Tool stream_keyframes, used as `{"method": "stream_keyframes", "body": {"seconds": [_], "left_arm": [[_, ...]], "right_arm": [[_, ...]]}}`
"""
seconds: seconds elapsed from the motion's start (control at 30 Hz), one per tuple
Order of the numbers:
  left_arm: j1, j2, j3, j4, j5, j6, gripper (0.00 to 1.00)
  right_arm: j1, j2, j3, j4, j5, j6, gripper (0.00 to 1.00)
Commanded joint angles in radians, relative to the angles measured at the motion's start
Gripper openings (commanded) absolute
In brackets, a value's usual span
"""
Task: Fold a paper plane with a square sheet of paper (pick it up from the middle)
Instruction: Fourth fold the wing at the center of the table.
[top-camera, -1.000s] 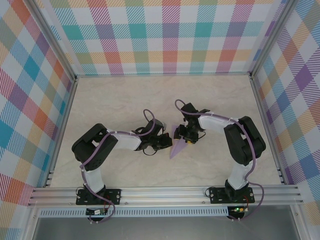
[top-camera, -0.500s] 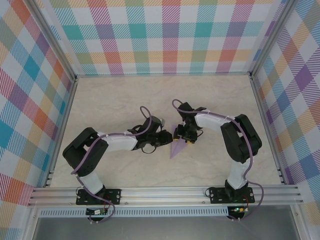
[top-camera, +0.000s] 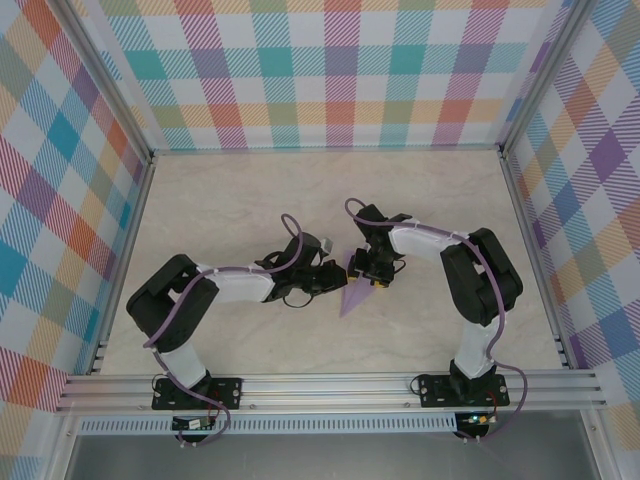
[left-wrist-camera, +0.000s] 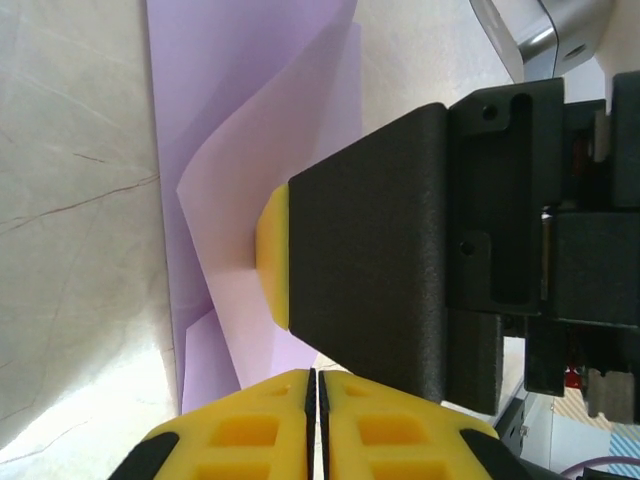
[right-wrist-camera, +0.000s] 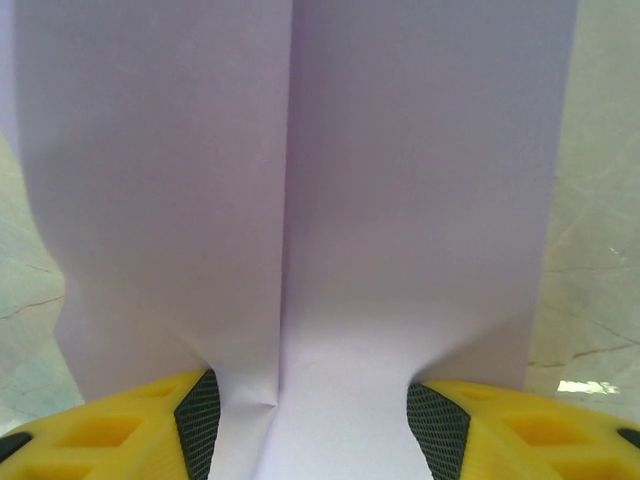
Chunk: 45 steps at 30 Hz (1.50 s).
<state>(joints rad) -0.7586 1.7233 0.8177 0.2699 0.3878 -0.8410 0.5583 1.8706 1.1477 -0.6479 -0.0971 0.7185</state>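
Near edge, top view: both arm bases are bolted side by side; the arms are reached inward to meet at mid-table (top-camera: 250, 190).

Paper (top-camera: 351, 300): found at the centre of the table, lying flat between the two grippers; it is already folded from a square into a narrow lavender wedge, its point turned toward the near edge.

Left gripper (top-camera: 334, 279): set just beside the wedge's left edge; in its own wrist view the left gripper (left-wrist-camera: 316, 425) is seen with jaws pressed together over the paper (left-wrist-camera: 230, 140); whether an edge is nipped between them cannot be told.

Right gripper (top-camera: 369, 279): placed on the wide far end of the wedge; from the left wrist one yellow pad (left-wrist-camera: 272, 260) is seen bearing down on a raised flap; in the right wrist view the right gripper (right-wrist-camera: 310, 432) is spread, its fingers (right-wrist-camera: 110, 435) planted on the paper (right-wrist-camera: 420, 180) to either side of a centre seam where two flaps meet.

Progress, judged: nose folds are made and layered; flaps are not fully flattened; the fold along the centre line and the two wings are left to do; no finished dart is seen.
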Motion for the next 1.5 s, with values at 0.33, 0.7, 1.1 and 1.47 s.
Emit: {"method": "stream_keyframes", "body": {"seconds": [0.33, 0.7, 1.1, 1.47], "left_arm": [[-0.018, 0.070, 0.012, 0.036, 0.043, -0.010, 0.10], [-0.017, 0.075, 0.023, -0.029, -0.024, 0.010, 0.04], [-0.017, 0.093, 0.044, -0.058, -0.050, 0.021, 0.04], [-0.017, 0.103, 0.054, -0.081, -0.066, 0.028, 0.03]], "right_arm": [[0.005, 0.127, -0.077, -0.008, 0.079, 0.016, 0.59], [0.005, 0.117, -0.082, -0.012, 0.083, 0.021, 0.57], [0.005, 0.128, -0.082, -0.020, 0.097, 0.025, 0.55], [0.005, 0.137, -0.082, -0.021, 0.099, 0.027, 0.54]]}}
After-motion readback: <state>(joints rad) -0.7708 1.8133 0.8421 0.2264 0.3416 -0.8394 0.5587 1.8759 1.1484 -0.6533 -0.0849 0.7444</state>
